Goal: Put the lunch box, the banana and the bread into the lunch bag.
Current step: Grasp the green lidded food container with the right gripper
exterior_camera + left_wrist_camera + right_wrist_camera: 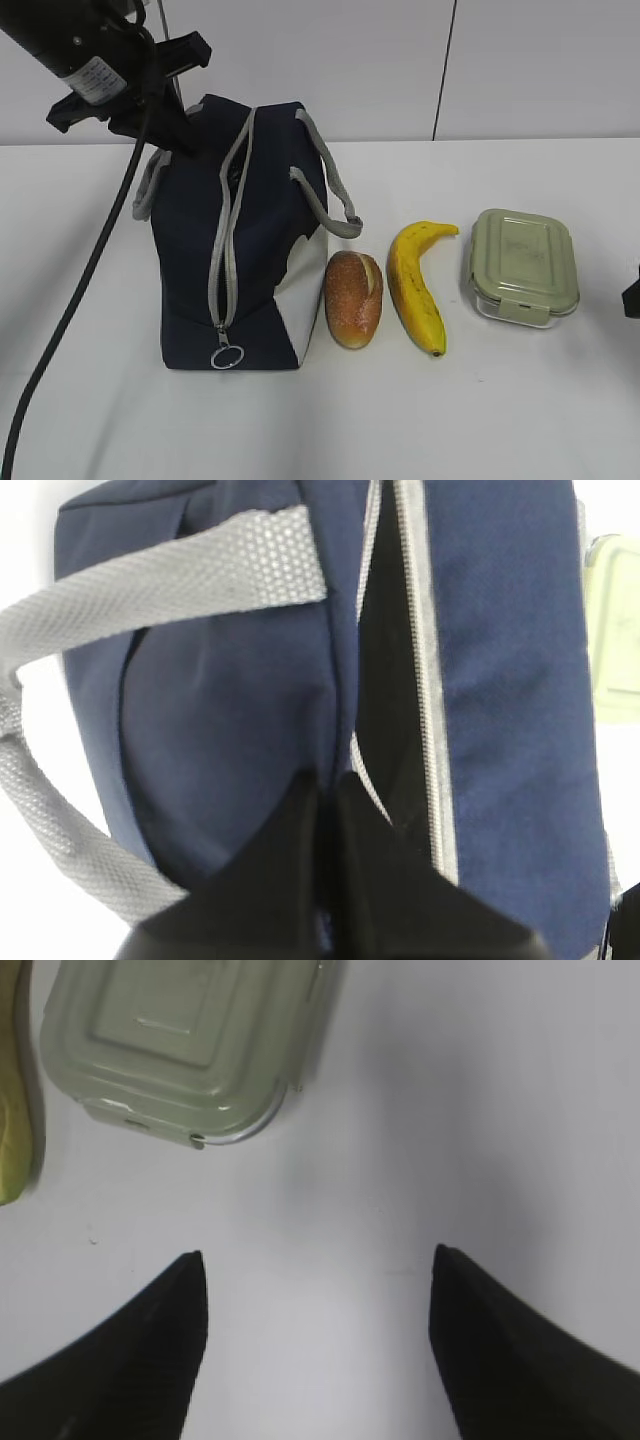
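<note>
The left arm's black fingers (325, 810) are pressed together at the far top end of the large navy-blue fabric lunch bag (190, 260), pinching its cloth beside the grey zipper (430, 710), which gapes onto a dark interior. A grey woven handle (170, 580) loops across the bag next to them. The right arm's black fingers (195, 1290) stand wide apart over bare white bench (450, 1110), holding nothing, with the small clear lunch box with a sage-green lid (190, 1040) just ahead of them. On the bench the bag stands at the left, its metal ring pull (227, 356) at the near end. Beside its white panel lies the oval golden-brown bread roll (354, 298), then the curved yellow banana (415, 285), then the lunch box, all outside the bag.
</note>
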You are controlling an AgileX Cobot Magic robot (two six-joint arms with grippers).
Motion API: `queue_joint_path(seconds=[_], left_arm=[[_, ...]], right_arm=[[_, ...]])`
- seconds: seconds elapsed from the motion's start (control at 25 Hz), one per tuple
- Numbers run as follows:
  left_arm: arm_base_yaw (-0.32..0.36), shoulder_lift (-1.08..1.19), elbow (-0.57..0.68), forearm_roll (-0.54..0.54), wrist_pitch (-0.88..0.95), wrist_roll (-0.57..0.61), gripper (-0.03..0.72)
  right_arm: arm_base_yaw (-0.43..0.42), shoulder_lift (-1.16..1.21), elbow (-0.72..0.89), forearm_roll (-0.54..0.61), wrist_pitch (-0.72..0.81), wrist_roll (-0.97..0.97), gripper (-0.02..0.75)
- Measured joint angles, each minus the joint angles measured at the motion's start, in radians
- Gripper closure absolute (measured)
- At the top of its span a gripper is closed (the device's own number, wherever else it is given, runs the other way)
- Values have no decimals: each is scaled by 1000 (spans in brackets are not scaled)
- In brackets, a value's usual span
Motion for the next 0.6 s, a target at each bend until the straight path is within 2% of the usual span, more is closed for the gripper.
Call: queue_joint_path(seconds=[0.12, 0.28, 0.4, 0.6], left_arm=[[0, 0, 0, 0, 0, 0, 685], [0, 0, 0, -1, -1, 0, 685], [0, 0, 0, -1, -1, 0, 685], [0, 0, 0, -1, -3, 0, 686]], right_arm=[[-33, 70, -45, 97, 2, -81, 209], [-126, 164, -111, 364, 60, -305, 209], [-187, 243, -164, 503, 125, -423, 209], [-233, 369, -261, 557, 213, -485, 209]])
